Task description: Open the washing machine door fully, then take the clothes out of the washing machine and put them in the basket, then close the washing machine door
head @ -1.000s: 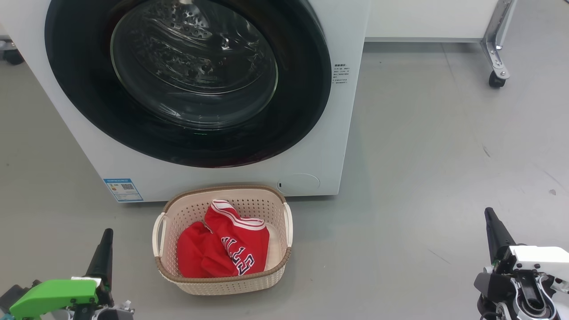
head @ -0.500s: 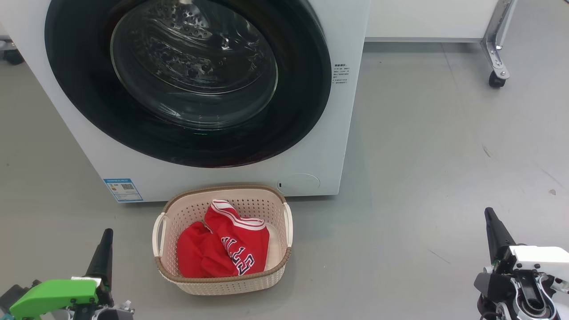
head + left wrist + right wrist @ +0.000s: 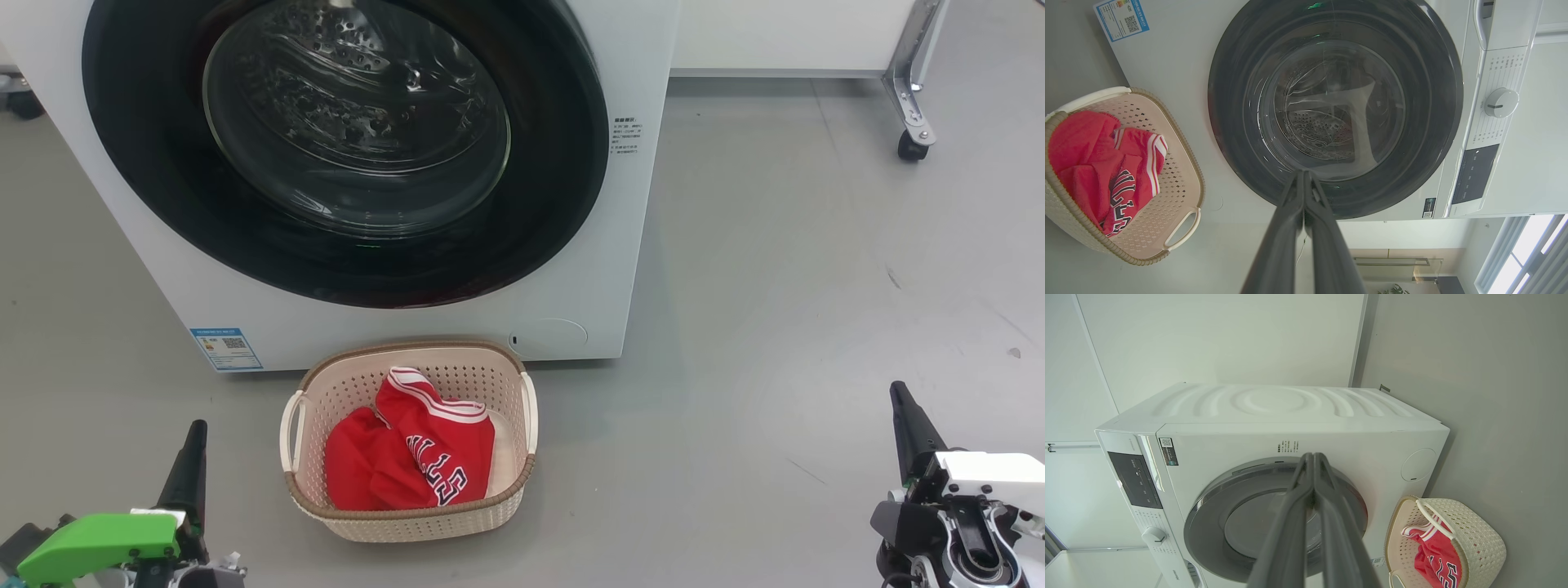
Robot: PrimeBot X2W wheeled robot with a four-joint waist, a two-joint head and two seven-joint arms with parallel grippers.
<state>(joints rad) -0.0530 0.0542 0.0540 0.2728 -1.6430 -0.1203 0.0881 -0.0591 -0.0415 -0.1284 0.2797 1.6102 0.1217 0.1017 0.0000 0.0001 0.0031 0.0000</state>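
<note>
Since washing machine door [image 3: 351, 147] sits shut on washing machine [image 3: 629, 245], final step looks done. Clothes [image 3: 392, 474] in basket [image 3: 424, 524], ahead, between left gripper [image 3: 196, 434] and right gripper [image 3: 900, 400]. Both pinched closed, empty. Next: likely nothing beyond parking arms.

No change shows between the earlier head views and now. Against the washing machine [image 3: 286, 335], nothing shifts. The washing machine door [image 3: 555, 163] lies just as flush to its front. The basket [image 3: 408, 347] and the clothes [image 3: 424, 449] in it keep their spot just before it. The left pincer [image 3: 198, 429] and right pincer [image 3: 898, 392] stay put, fingers pressed together. The framing is identical too.
</note>
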